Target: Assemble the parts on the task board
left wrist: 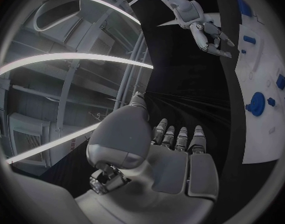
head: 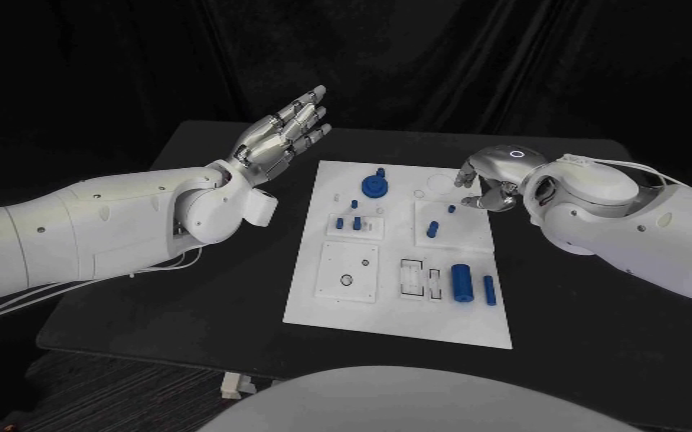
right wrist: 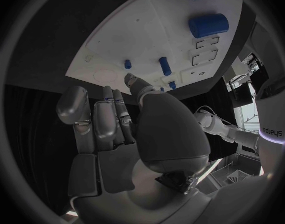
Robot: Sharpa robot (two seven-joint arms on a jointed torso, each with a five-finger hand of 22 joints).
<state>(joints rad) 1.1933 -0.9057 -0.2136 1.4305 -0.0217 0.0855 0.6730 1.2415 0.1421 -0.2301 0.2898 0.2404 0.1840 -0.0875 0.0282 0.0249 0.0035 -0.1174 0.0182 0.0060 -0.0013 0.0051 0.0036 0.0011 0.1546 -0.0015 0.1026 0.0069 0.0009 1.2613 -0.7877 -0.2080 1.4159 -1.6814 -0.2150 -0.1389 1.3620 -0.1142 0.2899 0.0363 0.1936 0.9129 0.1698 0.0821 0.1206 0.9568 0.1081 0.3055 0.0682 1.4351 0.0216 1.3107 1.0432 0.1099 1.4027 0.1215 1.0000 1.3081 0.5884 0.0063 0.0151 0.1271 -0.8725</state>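
Left robot hand (head: 284,133) raised, released; right robot hand (head: 490,180) empty, fingers partly curled, over white rectangular task board (head: 361,307) bearing small blue parts (head: 462,281).

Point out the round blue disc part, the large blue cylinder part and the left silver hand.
round blue disc part (head: 375,187): head view, its flat top face.
large blue cylinder part (head: 462,281): head view, its curved side.
left silver hand (head: 283,135): head view, its palm.

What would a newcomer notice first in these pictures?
First, the white task board in the middle of the black table, dotted with small blue parts. Then the left hand, raised open beside the board's far left corner, and the right hand, curled at its far right edge.
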